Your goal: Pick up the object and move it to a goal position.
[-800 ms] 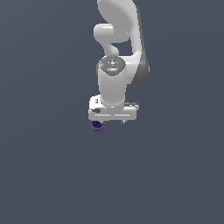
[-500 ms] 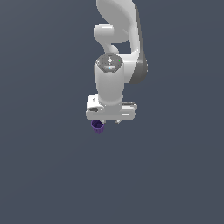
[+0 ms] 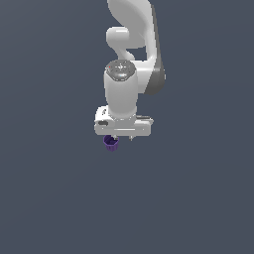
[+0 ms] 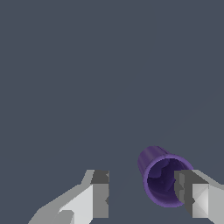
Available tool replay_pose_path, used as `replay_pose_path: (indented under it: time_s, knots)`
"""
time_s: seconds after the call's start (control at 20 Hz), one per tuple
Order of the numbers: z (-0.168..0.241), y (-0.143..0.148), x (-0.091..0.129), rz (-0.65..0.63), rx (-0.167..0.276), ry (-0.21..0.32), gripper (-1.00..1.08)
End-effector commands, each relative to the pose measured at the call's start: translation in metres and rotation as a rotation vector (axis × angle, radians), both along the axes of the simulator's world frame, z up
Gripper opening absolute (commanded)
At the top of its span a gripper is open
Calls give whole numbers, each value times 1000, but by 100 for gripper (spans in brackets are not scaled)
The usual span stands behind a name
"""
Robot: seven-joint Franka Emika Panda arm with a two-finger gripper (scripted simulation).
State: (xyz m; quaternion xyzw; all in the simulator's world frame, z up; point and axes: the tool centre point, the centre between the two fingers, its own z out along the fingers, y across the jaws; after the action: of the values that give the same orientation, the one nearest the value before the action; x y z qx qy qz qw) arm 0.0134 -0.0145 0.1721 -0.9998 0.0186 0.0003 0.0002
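1. Exterior view: the end effector [image 3: 119, 138] points down, with the purple cup [image 3: 111, 143] just under its edge on the exterior view's left.
2. Wrist view: the fingers [image 4: 99, 192] stand apart; the cup [image 4: 162, 181] lies between them, against one finger.

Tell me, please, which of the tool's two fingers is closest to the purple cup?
The finger overlapping the purple cup rim in the wrist view; the other finger stands clear, with open floor between.
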Motion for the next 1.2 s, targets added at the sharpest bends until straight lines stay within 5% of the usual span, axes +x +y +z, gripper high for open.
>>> replay_pose_path:
  time_s: [0.0,1.15]
  knots:
    - [-2,-1,-1,-26,1,0,28]
    - [-52,-28,-20,-638,7,3,28]
